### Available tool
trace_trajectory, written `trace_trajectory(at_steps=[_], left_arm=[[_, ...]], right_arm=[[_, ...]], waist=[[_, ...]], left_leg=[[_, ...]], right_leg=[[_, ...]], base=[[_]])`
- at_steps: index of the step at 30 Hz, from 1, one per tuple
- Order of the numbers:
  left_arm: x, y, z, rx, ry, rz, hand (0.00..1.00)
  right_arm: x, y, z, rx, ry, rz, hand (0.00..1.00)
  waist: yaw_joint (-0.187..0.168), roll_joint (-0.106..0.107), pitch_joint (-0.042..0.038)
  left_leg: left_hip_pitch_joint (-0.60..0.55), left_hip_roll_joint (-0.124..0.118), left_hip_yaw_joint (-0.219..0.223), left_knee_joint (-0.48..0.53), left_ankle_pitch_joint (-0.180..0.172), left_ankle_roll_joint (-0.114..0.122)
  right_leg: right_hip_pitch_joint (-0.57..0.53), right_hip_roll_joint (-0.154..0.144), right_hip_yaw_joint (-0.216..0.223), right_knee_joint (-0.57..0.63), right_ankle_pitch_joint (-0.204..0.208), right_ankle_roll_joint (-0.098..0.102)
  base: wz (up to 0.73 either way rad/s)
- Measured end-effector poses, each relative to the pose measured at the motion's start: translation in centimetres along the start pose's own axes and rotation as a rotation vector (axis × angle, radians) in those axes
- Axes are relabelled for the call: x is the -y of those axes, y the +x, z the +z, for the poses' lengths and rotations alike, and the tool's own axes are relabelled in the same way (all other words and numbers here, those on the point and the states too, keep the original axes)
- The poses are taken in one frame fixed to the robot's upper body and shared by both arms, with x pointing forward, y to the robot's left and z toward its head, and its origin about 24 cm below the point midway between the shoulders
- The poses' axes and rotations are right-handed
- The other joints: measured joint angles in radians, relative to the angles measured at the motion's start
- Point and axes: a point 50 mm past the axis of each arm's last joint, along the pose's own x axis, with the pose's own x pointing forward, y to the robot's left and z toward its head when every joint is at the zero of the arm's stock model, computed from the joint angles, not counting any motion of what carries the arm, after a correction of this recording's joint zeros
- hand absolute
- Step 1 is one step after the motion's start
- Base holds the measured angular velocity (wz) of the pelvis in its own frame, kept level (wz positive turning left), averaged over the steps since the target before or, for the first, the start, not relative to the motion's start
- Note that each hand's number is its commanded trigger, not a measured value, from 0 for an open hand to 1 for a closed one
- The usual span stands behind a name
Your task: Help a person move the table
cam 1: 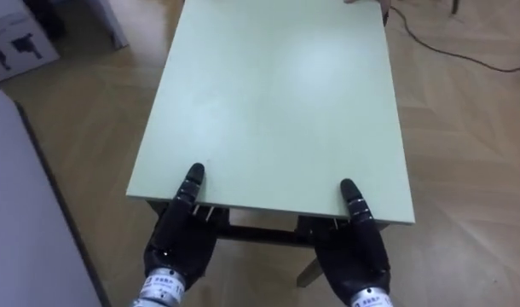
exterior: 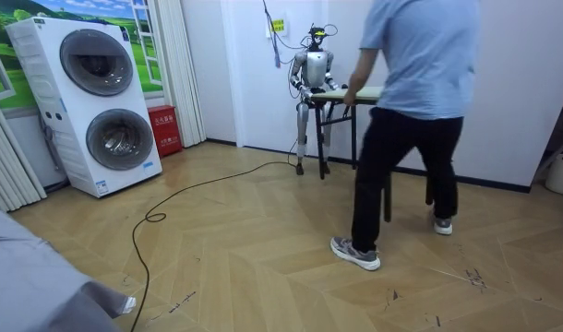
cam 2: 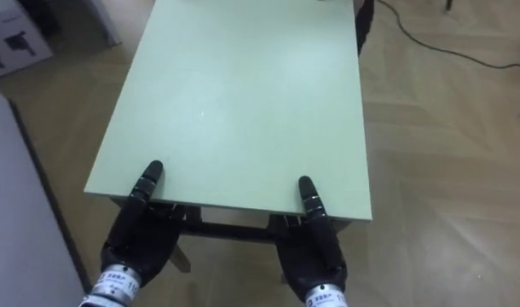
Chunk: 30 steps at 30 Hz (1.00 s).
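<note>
table (cam 1: 277, 94) | near edge at left robot hand (cam 1: 179, 243), right robot hand (cam 1: 355, 254)

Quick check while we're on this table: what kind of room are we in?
Probably a home-style laundry or utility room, perhaps a mock-up: two stacked front-loading machines, long curtains beside them, and a herringbone wood floor.
</note>
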Motion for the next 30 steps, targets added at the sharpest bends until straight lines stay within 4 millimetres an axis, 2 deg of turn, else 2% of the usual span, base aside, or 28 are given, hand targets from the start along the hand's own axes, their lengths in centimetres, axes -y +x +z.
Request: trace_trajectory(at_steps=[5,7,8,9,10,11,12,13,14,15,16,17,19,21,23,28,30], left_arm=[[0.2,0.1,-0.2,-0.006,-0.005,-0.008,1.00],[0.4,0.3,-0.2,-0.009,-0.007,-0.018,1.00],[0.7,0.5,-0.1,-0.008,-0.009,-0.028,1.00],[0.8,0.6,-0.1,-0.008,-0.009,-0.033,1.00],[1.0,0.8,-0.1,-0.012,-0.009,-0.042,1.00],[1.2,0.9,-0.2,-0.017,-0.006,-0.050,1.00],[1.3,1.0,-0.3,-0.022,-0.006,-0.055,1.00],[1.5,1.2,-0.2,-0.021,-0.003,-0.061,1.00],[1.5,1.2,-0.3,-0.022,-0.009,-0.061,1.00],[1.5,1.2,-0.3,-0.025,-0.012,-0.059,1.00],[1.3,1.0,-0.5,-0.027,-0.022,-0.046,1.00],[1.1,0.8,-0.6,-0.027,-0.034,-0.041,1.00],[1.0,0.8,-0.6,-0.030,-0.041,-0.035,1.00],[0.8,0.6,-0.7,-0.028,-0.046,-0.023,1.00],[0.8,0.6,-0.9,-0.030,-0.055,-0.001,1.00],[0.6,0.6,-0.8,-0.027,-0.058,0.025,1.00],[0.4,0.6,-0.8,-0.022,-0.060,0.032,1.00]], right_arm=[[0.1,0.1,0.4,0.008,-0.006,0.006,1.00],[-0.1,0.3,0.8,0.012,-0.016,0.015,1.00],[-0.3,0.5,1.0,0.014,-0.021,0.024,1.00],[-0.3,0.6,1.0,0.016,-0.023,0.030,1.00],[-0.4,0.7,1.2,0.025,-0.030,0.037,1.00],[-0.5,0.7,1.3,0.032,-0.037,0.041,1.00],[-0.5,0.7,1.5,0.039,-0.037,0.044,1.00],[-0.6,0.8,1.6,0.044,-0.038,0.049,1.00],[-0.7,0.9,1.8,0.043,-0.043,0.052,1.00],[-0.6,0.8,1.9,0.043,-0.047,0.052,1.00],[-0.6,0.8,1.8,0.036,-0.046,0.043,1.00],[-0.6,0.8,1.7,0.029,-0.048,0.041,1.00],[-0.6,0.8,1.7,0.026,-0.049,0.036,1.00],[-0.6,0.8,1.7,0.021,-0.058,0.032,1.00],[-0.6,0.9,1.8,0.021,-0.067,0.023,1.00],[-0.5,1.0,1.6,0.012,-0.060,-0.008,1.00],[-0.4,0.9,1.4,0.004,-0.059,-0.019,1.00]], waist=[[-0.008,-0.006,0.0010],[-0.015,-0.005,0.0008],[-0.023,-0.003,0.0006],[-0.028,-0.001,0.0008],[-0.041,0.002,0.0001],[-0.044,0.002,-0.0003],[-0.045,0.003,-0.0005],[-0.052,0.006,-0.0022],[-0.060,0.021,-0.0030],[-0.066,0.026,-0.0023],[-0.073,0.025,-0.0014],[-0.073,0.025,-0.0014],[-0.070,0.030,-0.0023],[-0.067,0.030,-0.0029],[-0.062,0.028,-0.0029],[-0.050,0.027,-0.0030],[-0.038,0.027,-0.0029]], left_leg=[[-0.042,-0.003,-0.012,0.041,0.010,-0.001],[-0.053,-0.011,-0.038,0.043,0.020,-0.006],[-0.063,-0.019,-0.064,0.038,0.034,-0.013],[-0.066,-0.022,-0.071,0.030,0.046,-0.015],[-0.072,-0.024,-0.066,0.003,0.076,-0.016],[-0.072,-0.025,-0.053,-0.036,0.111,-0.018],[-0.072,-0.024,-0.044,-0.059,0.132,-0.019],[-0.074,-0.022,-0.008,-0.104,0.172,-0.017],[-0.077,-0.009,0.061,-0.143,0.209,-0.011],[-0.079,0.001,0.114,-0.144,0.212,-0.011],[-0.089,0.031,0.257,-0.047,0.141,0.017],[-0.079,0.066,0.349,0.056,0.042,0.025],[-0.067,0.101,0.380,0.112,-0.032,0.015],[-0.070,0.096,0.372,0.099,-0.045,0.039],[-0.061,0.073,0.364,0.066,-0.034,0.056],[-0.016,0.043,0.347,0.018,-0.024,0.073],[0.008,0.042,0.329,0.005,-0.025,0.075]], right_leg=[[0.036,0.021,-0.006,0.000,-0.003,-0.003],[0.045,0.029,-0.010,-0.001,-0.008,-0.010],[0.046,0.033,-0.015,-0.001,-0.011,-0.016],[0.046,0.035,-0.015,-0.001,-0.013,-0.019],[0.047,0.038,-0.006,-0.006,-0.017,-0.027],[0.051,0.040,-0.004,-0.022,-0.019,-0.032],[0.048,0.042,-0.005,-0.035,-0.020,-0.034],[0.050,0.043,-0.006,-0.056,-0.024,-0.041],[0.050,0.044,-0.039,-0.067,-0.025,-0.043],[0.047,0.030,-0.065,-0.070,-0.028,-0.047],[0.051,0.018,-0.090,-0.067,-0.030,-0.050],[0.055,0.020,-0.099,-0.066,-0.032,-0.051],[0.054,0.030,-0.120,-0.048,-0.043,-0.048],[0.045,0.034,-0.116,-0.022,-0.052,-0.040],[0.040,0.024,-0.115,-0.009,-0.053,-0.031],[0.043,-0.006,-0.110,0.034,-0.048,-0.018],[0.024,-0.015,-0.080,0.085,-0.057,0.013]], base=[[0.81],[0.87],[0.89],[1.02],[1.03],[1.00],[0.89],[0.83],[0.80],[0.62],[0.37],[0.31],[0.33],[0.25],[0.23],[0.15],[-0.03]])
